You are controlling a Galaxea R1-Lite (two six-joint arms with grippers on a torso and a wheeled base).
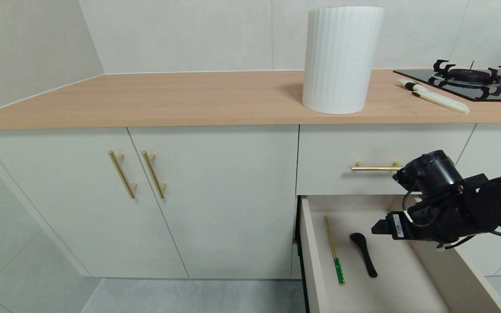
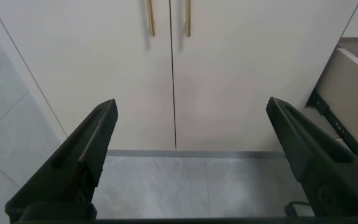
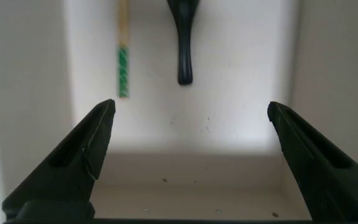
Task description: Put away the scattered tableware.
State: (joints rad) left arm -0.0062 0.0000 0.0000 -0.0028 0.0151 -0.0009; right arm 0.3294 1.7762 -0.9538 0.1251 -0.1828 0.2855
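Open drawer (image 1: 310,256) — chopsticks (image 1: 333,251) and black spoon (image 1: 364,254) lie side by side, apart, on its floor. Above it, right gripper (image 3: 190,109) — jaws wide, empty; left gripper (image 2: 191,104) faces cabinet doors (image 2: 104,62), likewise wide and empty.

In the pulled-out pale drawer (image 1: 310,243) under the wooden counter (image 1: 168,98), a pair of green-tipped bamboo chopsticks (image 1: 334,252) lies left of a black plastic spoon (image 1: 363,253), apart from it. The black right gripper (image 1: 382,228) hangs above the drawer, right of the spoon. On the counter, a tall white ribbed cylinder (image 1: 339,61) stands left of a cream knife (image 1: 435,96)
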